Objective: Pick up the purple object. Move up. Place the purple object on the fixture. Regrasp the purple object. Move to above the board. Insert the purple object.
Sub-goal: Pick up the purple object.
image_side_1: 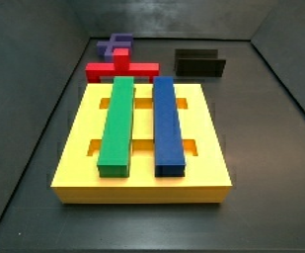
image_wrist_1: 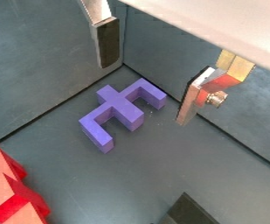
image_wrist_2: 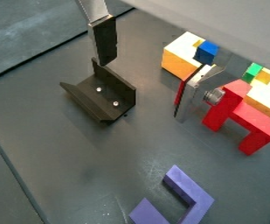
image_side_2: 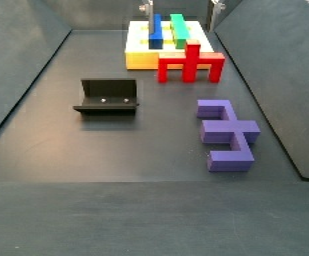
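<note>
The purple object (image_wrist_1: 116,114) lies flat on the dark floor, a crossbar with a stem, also seen in a side view (image_side_2: 226,135) and behind the red block (image_side_1: 117,44). My gripper (image_wrist_1: 147,92) hangs open above it, and nothing is held between the fingers (image_wrist_1: 106,42). The purple object sits below the gap between them, apart from both. The black fixture (image_wrist_2: 100,96) stands on the floor under one finger in a wrist view, and it shows in both side views (image_side_2: 107,97). The yellow board (image_side_1: 141,168) carries a long green bar (image_side_1: 117,124) and a blue bar (image_side_1: 168,124).
A red cross-shaped block (image_side_2: 190,62) stands between the board and the purple object, also seen in a wrist view (image_wrist_2: 239,112). Grey walls (image_wrist_1: 32,61) enclose the floor on all sides.
</note>
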